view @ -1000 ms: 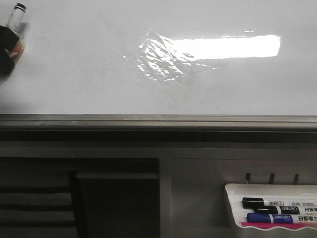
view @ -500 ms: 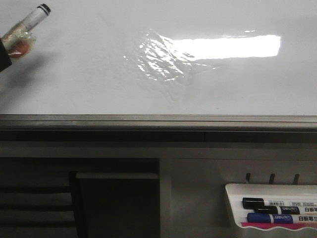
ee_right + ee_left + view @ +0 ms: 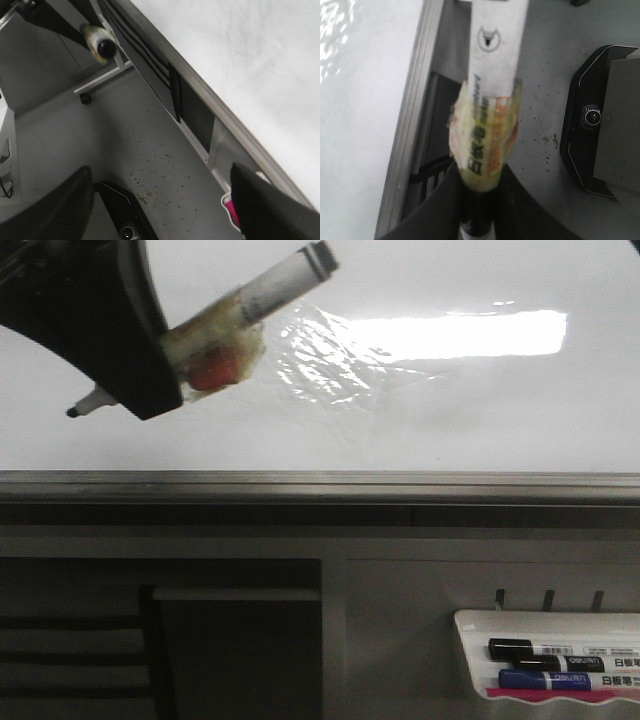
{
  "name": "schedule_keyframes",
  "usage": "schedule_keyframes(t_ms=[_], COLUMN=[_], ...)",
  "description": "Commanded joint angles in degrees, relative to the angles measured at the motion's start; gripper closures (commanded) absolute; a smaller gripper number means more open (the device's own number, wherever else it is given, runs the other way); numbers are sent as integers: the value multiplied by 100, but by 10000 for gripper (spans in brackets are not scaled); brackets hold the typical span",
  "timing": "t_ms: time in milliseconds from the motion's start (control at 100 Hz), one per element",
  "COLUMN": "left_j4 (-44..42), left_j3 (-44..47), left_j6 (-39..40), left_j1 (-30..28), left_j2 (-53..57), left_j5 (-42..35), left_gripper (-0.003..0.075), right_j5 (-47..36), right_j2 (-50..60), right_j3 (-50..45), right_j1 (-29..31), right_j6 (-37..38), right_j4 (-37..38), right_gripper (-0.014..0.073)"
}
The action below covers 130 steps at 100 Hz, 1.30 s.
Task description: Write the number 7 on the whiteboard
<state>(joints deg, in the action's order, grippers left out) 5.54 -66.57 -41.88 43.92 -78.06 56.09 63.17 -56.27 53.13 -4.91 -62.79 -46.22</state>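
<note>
"What holds the pens?"

"A small white tray (image 3: pixel 470 640). It hangs low on the grey wall, under the whiteboard (image 3: pixel 450 410)."

"What lies in it?"

"Two black markers (image 3: pixel 545 650) on top, and a blue marker (image 3: pixel 560 680) just below them. All lie flat, caps to the left."

"And the big board?"

"It is white and shiny, with a grey rail (image 3: pixel 320 485) along its bottom edge. No writing shows on it."

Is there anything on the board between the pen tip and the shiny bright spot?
In the front view, the left gripper and the pen it holds lie across that stretch. The whiteboard there shows no writing yet.
</note>
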Motion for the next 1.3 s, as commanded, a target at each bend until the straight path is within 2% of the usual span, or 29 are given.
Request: schedule_keyframes(t_ms=[0,110,220,430,640,1290], left_j4=[82,72,61,61,61,61], left_j3=[-185,-185,-185,-185,-185,-185], left_j6=[-21,-30,-30,-30,-30,-30], left_j1=[295,463,484,484,484,484], left_j2=[183,183,183,183,183,183], left_j5=[-307,-351,-388,-411,-448,-506], left_gripper=[662,662,662,662,662,662], right_j5=[-350,-838,-1393,-1997,-2252,-2418], right_j2=[-134,-338,-569,-1123,-1404,-1627], right_j3=[234,256,256,256,268,268], right_j1=[-414,-1120,-1731,-2407,-2657,-2664], right_j6=[-627,-1063,-1176,-1273,-1273,-1282], right_j4=[-386,-375,-361,-361,-441,-887], right_gripper=[94,94,95,164,210,210])
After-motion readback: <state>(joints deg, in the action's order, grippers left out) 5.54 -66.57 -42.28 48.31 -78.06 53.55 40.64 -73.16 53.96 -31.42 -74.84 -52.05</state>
